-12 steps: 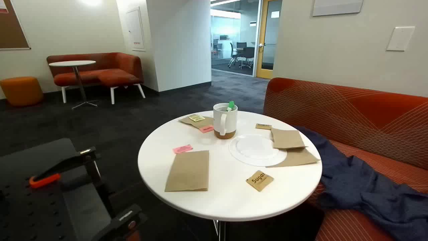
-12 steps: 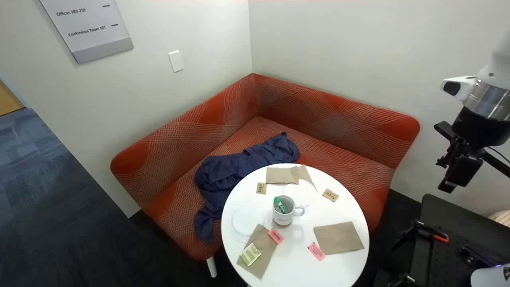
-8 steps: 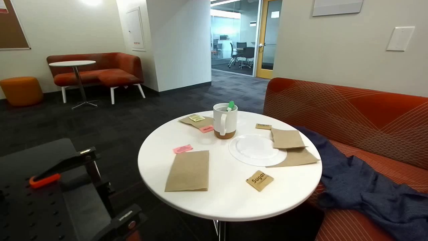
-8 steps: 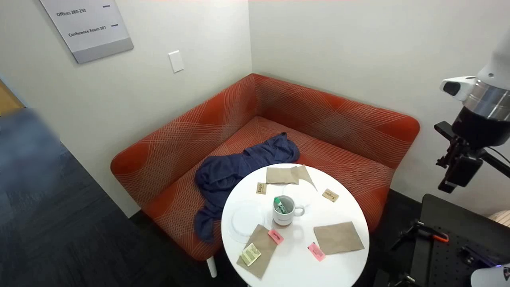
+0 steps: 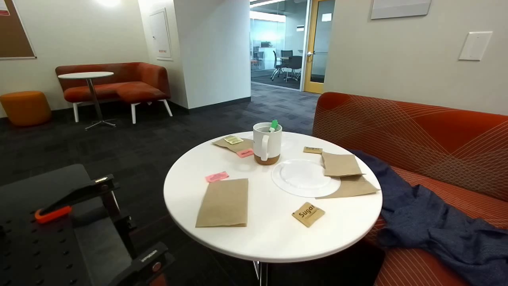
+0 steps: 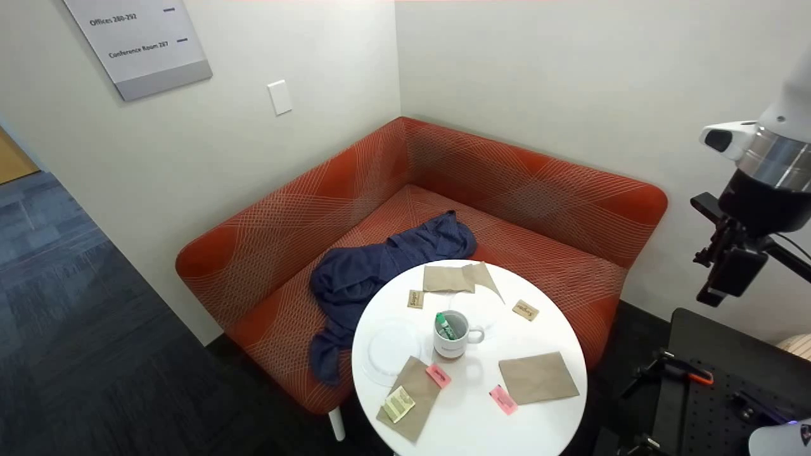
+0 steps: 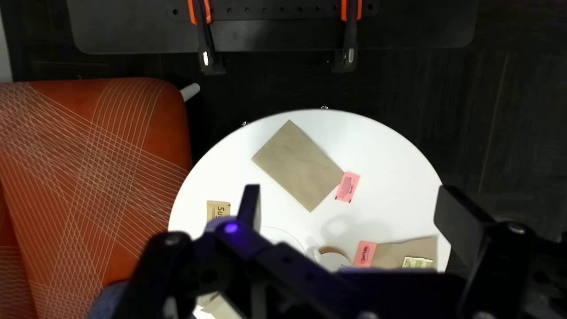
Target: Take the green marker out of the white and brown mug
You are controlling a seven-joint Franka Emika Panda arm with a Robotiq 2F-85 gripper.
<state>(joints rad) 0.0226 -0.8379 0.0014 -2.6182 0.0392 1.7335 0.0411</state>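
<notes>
So, my gripper hangs spread and unladen, well apart from the mug, with the marker leaning inside, its green end poking out. If I descend off-centre, a jaw could clip the mug and tip it, marker and all.

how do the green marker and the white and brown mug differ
The green marker is slim; the white and brown mug is much wider. The marker leans inside the mug, while the mug stands upright on the table. The marker is mostly green; the mug is white above brown. Both show some white.
</notes>
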